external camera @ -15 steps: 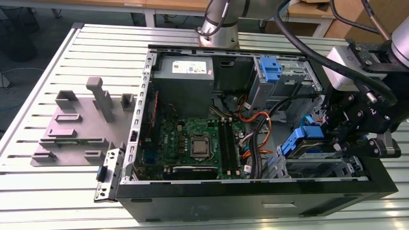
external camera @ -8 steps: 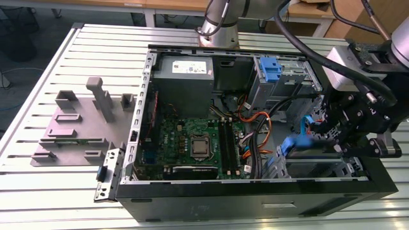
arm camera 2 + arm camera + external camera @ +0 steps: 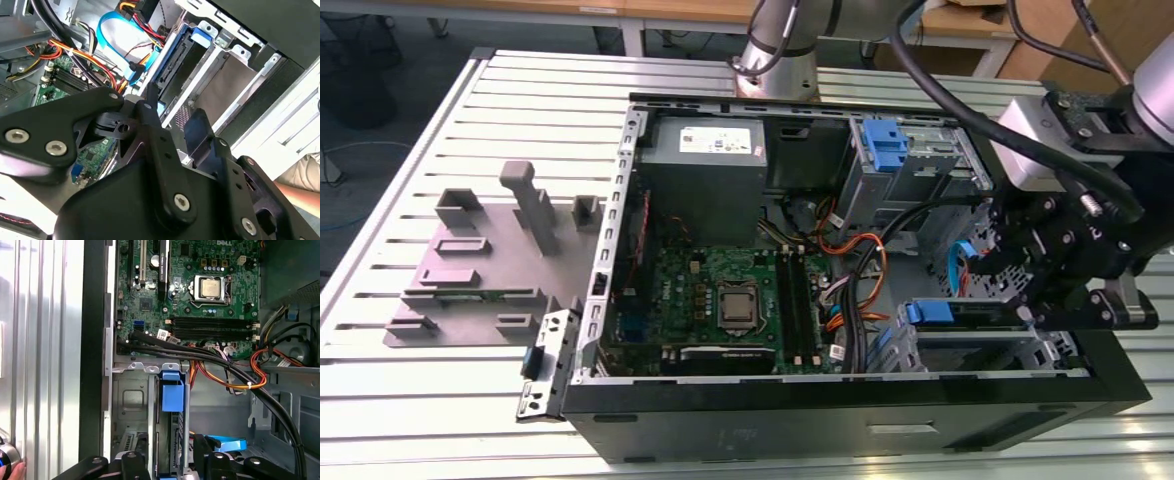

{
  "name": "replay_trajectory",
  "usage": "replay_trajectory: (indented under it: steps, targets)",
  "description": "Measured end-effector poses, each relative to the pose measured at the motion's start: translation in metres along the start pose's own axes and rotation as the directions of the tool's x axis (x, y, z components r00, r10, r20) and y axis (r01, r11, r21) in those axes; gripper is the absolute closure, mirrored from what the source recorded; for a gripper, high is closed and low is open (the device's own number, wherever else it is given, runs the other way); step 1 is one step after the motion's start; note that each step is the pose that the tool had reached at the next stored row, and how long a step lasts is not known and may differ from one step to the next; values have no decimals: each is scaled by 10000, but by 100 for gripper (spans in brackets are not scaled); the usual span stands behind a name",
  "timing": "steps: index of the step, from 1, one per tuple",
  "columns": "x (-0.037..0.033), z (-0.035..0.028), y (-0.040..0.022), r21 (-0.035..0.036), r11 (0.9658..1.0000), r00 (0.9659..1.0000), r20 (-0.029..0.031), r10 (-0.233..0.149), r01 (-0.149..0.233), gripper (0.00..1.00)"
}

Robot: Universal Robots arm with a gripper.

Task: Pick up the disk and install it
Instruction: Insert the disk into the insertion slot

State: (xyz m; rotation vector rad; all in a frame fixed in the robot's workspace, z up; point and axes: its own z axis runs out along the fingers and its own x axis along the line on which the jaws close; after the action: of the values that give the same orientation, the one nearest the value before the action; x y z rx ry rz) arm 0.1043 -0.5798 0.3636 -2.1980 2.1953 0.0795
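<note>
Keep disk [image 3: 172,400] square to drive cage [image 3: 131,400], clear of cables [image 3: 220,365] — cannot tell gripper [image 3: 170,455] clenched or released.

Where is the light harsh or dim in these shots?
Exterior view: the ribbed table gleams, the computer case is shadowed inside. Second wrist view: metal behind the blue cable bleaches white. First wrist view: the table glares pale.

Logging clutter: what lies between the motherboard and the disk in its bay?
Black cables cross between the motherboard and the disk, in the first wrist view.
</note>
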Motion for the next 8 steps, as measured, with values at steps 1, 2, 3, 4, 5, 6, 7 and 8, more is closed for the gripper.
replay_trajectory:
  steps: [1, 2, 3, 4, 5, 6, 7, 8]
  targets:
    - [-3, 10, 8, 1, 10000, 10000, 0, -1, 1, 52]
    - [-6, 21, 16, 2, 10000, 10000, 1, -1, 1, 52]
    - [-11, 32, 24, 4, 10000, 10000, -1, -1, 1, 52]
    - [-15, 43, 30, 5, 10000, 10000, -1, -1, 1, 52]
    - [-20, 54, 36, 6, 10000, 10000, 0, -1, 1, 52]
    - [-24, 64, 41, 7, 10000, 10000, 0, -1, 1, 52]
    - [-28, 74, 45, 7, 10000, 10000, 1, -1, 1, 52]
    - [-32, 84, 49, 7, 10000, 10000, 0, -2, 2, 52]
